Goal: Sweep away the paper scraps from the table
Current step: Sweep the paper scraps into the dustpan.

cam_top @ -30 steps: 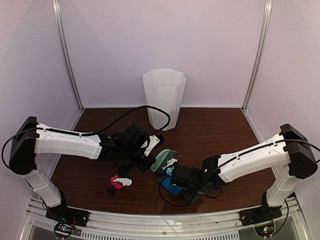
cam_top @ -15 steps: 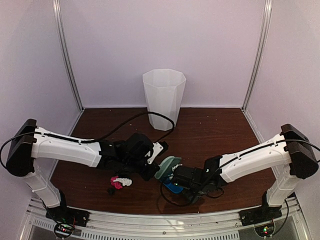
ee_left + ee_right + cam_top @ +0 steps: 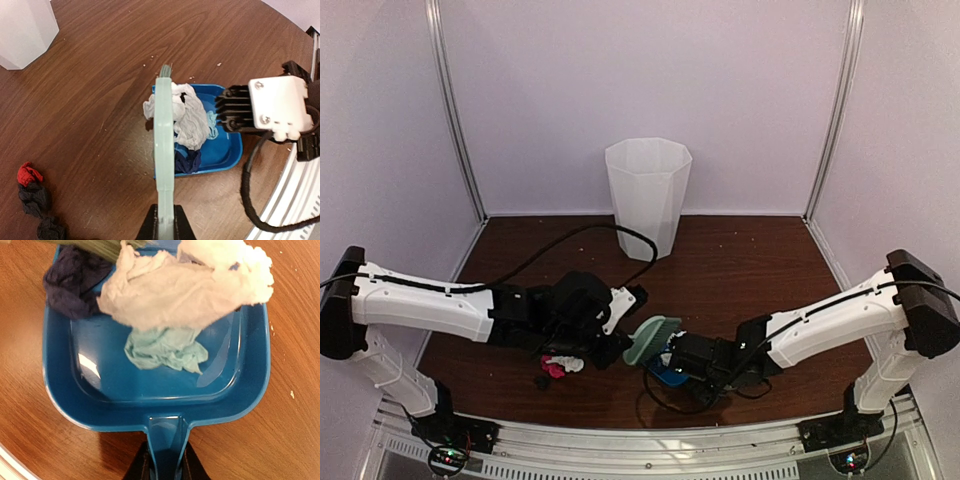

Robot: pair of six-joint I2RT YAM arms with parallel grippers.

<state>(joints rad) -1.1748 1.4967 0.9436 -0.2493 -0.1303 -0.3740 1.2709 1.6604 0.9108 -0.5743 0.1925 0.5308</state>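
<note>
**Top view.** The table is flat, with a dark reddish-brown wood grain. A metal rail runs along its near edge. Plain pale lilac walls close in three sides. A bin of white, faceted, translucent plastic stands upright at the back centre. The left arm and right arm reach inward, low over the near centre. A mint-green brush sits just left of a blue dustpan. Some paper scraps, a small cluster of pink, white and black, lie on the wood under the left arm, apart from the dustpan.

**Left wrist view.** The left gripper is clamped on the brush handle. The brush is seen edge-on, a smooth plastic spine with bristles at the far end. A crumpled white wad lies against the brush and over the dustpan's open lip. A navy wad sits at the pan's near corner. Red and black scraps, wrinkled and balled up, lie on bare wood at lower left, well apart from the pan. Pale crumbs dot the grain.

**Right wrist view.** The right gripper is closed around the dustpan handle. The pan is glossy, shallow and round-cornered. A pale green wad sits in the middle of the pan. The white wad covers the far part and the navy wad is at the far left corner.
</note>
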